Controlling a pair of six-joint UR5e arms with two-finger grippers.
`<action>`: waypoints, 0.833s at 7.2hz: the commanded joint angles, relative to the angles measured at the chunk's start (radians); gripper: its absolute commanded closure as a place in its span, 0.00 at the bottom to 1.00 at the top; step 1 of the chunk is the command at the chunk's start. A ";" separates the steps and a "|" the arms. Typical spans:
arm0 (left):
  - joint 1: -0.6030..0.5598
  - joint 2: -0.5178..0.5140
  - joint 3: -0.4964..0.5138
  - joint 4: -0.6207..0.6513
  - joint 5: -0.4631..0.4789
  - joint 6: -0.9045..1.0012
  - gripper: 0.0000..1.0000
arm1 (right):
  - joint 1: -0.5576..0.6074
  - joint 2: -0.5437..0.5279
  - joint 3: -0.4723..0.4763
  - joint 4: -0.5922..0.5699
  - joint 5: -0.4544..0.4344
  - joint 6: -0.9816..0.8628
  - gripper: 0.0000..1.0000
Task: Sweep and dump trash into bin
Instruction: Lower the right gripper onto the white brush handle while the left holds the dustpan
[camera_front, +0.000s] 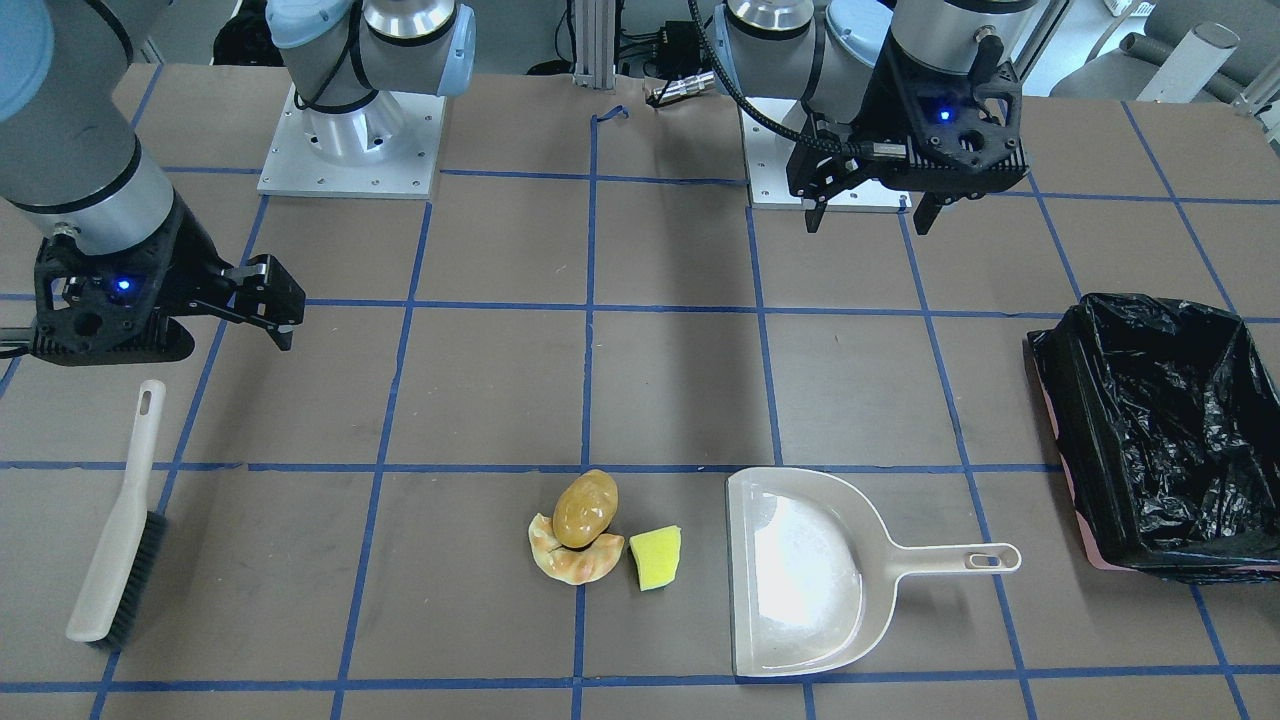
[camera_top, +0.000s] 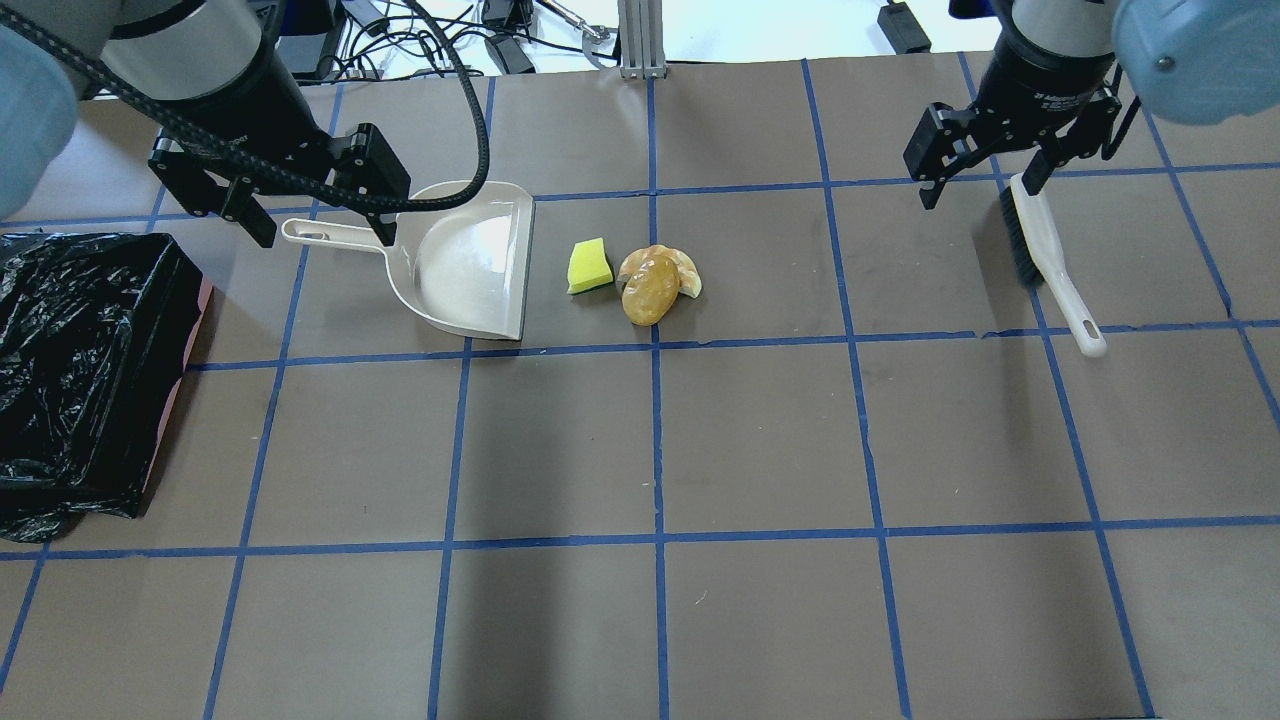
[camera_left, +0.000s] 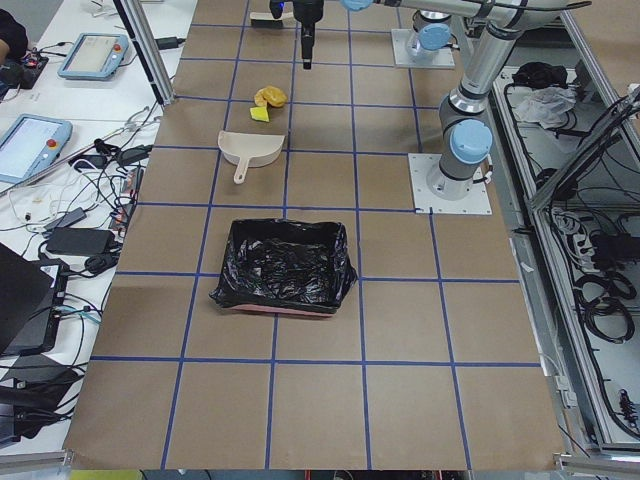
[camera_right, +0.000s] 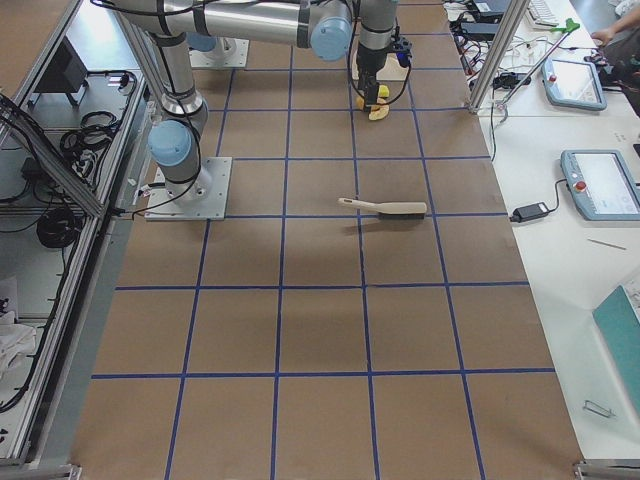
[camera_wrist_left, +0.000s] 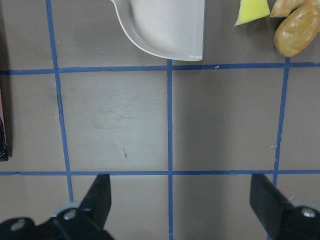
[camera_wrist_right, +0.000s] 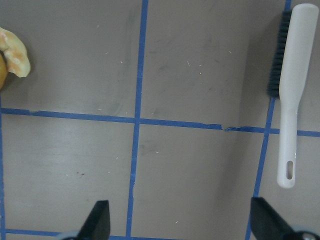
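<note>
The task is judged to be at its very start, with nothing swept yet. The trash (camera_front: 585, 522) lies in 1 cluster on the bench (camera_front: 500, 380). A golden-brown lump (camera_front: 587, 500) rests against a crescent pastry piece (camera_front: 562, 567), and a yellow sponge wedge (camera_front: 655, 557) sits just beside them, between the pastry piece and the open edge of the dustpan (camera_front: 800, 575).

No trash is seen in the dustpan or in the black-lined bin (camera_front: 1150, 430), which stands well apart beyond the dustpan's handle. The brush (camera_front: 120, 530) lies untouched on the far side of the cluster.

The left end effector (camera_front: 868, 222) is held above the bench near the dustpan, spread wide and holding nothing. The right end effector (camera_top: 978, 190) is held near the brush, likewise spread wide and unladen.

All steps appear to remain: both tools are to be grasped, the 3 pieces swept in, and the pan emptied into the bin.
</note>
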 joint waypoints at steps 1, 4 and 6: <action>0.000 0.011 -0.020 0.002 0.003 0.003 0.00 | -0.050 0.007 0.038 -0.070 -0.064 -0.090 0.01; 0.000 0.015 -0.022 0.002 0.003 0.005 0.00 | -0.127 0.016 0.097 -0.152 -0.057 -0.161 0.06; 0.000 0.013 -0.022 0.002 0.003 0.003 0.00 | -0.138 0.021 0.106 -0.179 -0.049 -0.204 0.06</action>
